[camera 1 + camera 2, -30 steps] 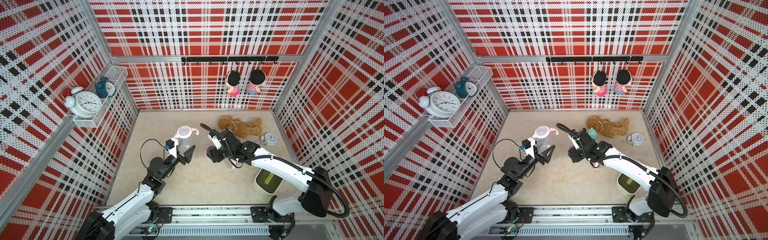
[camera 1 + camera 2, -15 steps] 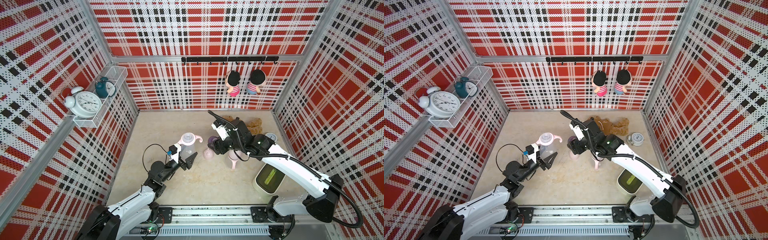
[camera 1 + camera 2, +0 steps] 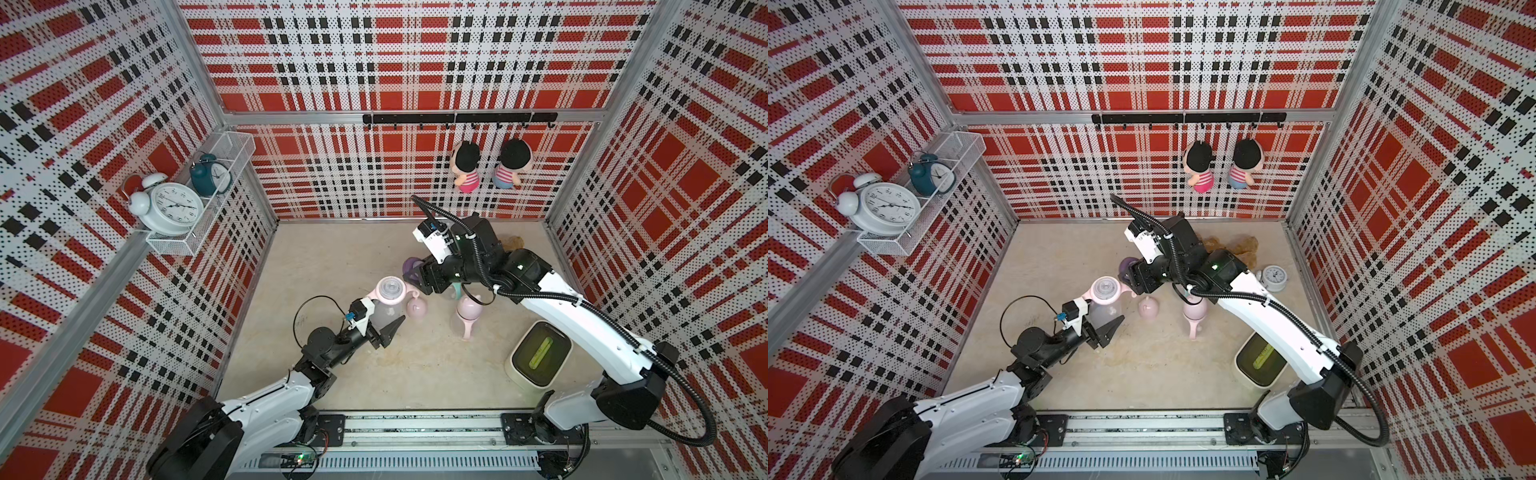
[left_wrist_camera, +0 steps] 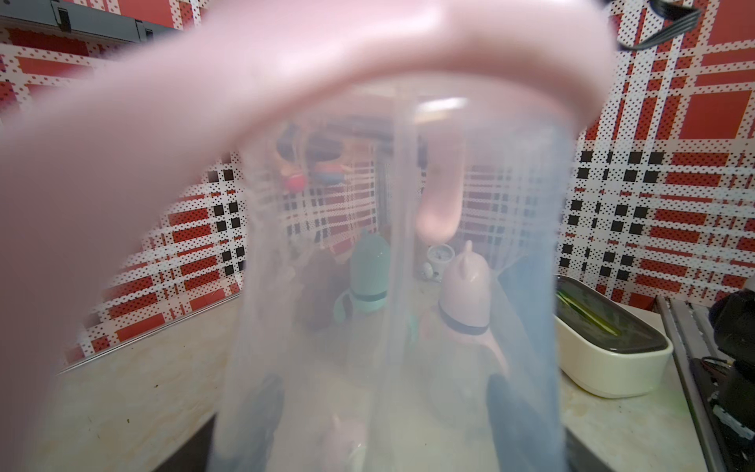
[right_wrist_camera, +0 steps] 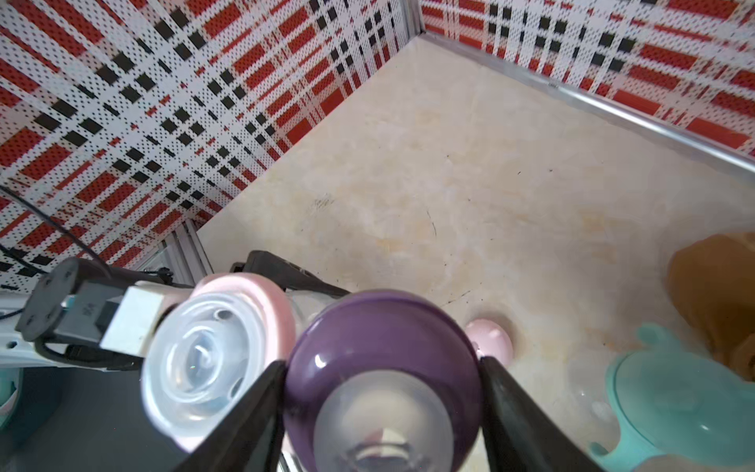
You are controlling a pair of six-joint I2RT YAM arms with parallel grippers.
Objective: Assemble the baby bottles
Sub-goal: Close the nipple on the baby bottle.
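Bottle (image 3: 384,309), clear, pink-ringed: clamped in left gripper (image 3: 386,330), frame centre in both top views. Right wrist view shows clearly right gripper (image 5: 382,361) clamping purple collar (image 5: 384,323); arm stretched toward centre.

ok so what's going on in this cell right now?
Two arms are assembling baby bottles. The left claw is shut on a clear bottle that has a pink handle ring and a teat on. The right claw grips a purple teat collar, right beside that bottle's top. A loose pink cap sits on the table, and a pink-capped bottle and a mint-capped bottle stand near it.
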